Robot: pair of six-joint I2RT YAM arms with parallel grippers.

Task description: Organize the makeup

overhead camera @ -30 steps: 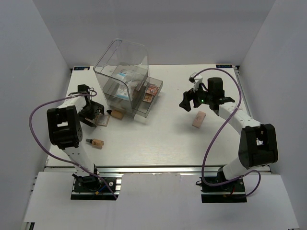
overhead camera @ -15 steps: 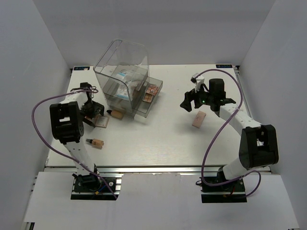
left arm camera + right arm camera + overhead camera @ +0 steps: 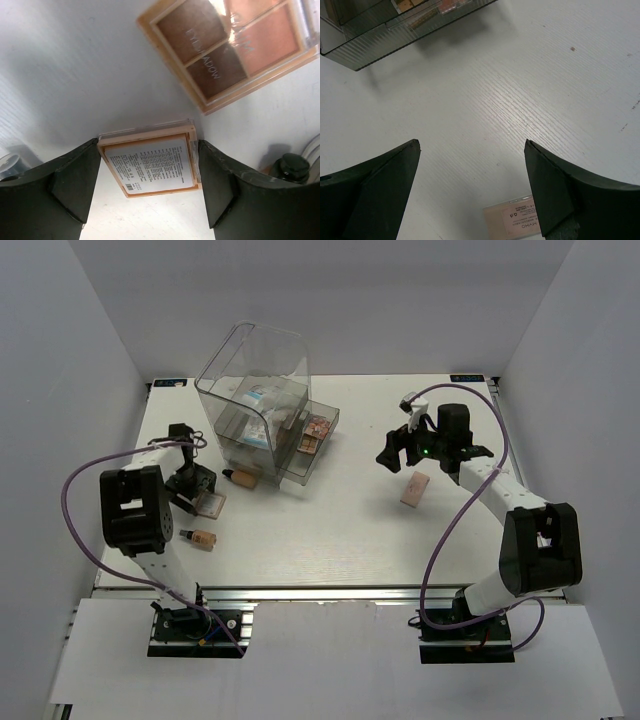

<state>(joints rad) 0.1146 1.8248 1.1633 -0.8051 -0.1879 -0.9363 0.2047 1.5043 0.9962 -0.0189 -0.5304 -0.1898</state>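
Observation:
In the left wrist view my left gripper [image 3: 149, 152] is shut on an eyeshadow palette [image 3: 155, 172], label side facing the camera, with a finger against each side. A second palette [image 3: 227, 47] lies face up just beyond it. From above, the left gripper [image 3: 193, 485] is at the table's left, with a palette [image 3: 209, 503] beside it. My right gripper [image 3: 398, 452] hangs open over bare table, and a pink palette [image 3: 414, 490] [image 3: 517, 222] lies just below it. One foundation bottle [image 3: 243, 478] lies by the clear box, another [image 3: 200, 538] near the front left.
The large clear box [image 3: 255, 370] stands at the back centre. Its lower drawer [image 3: 325, 440] is pulled out to the right, with palettes [image 3: 316, 432] inside. A white-and-blue packet [image 3: 258, 400] sits in the box. A dark bottle cap [image 3: 292, 167] is close to my left gripper's right finger.
My left gripper's jaws have narrowed onto the palette, and gripper and palette have shifted slightly toward the front. The right arm has barely moved.

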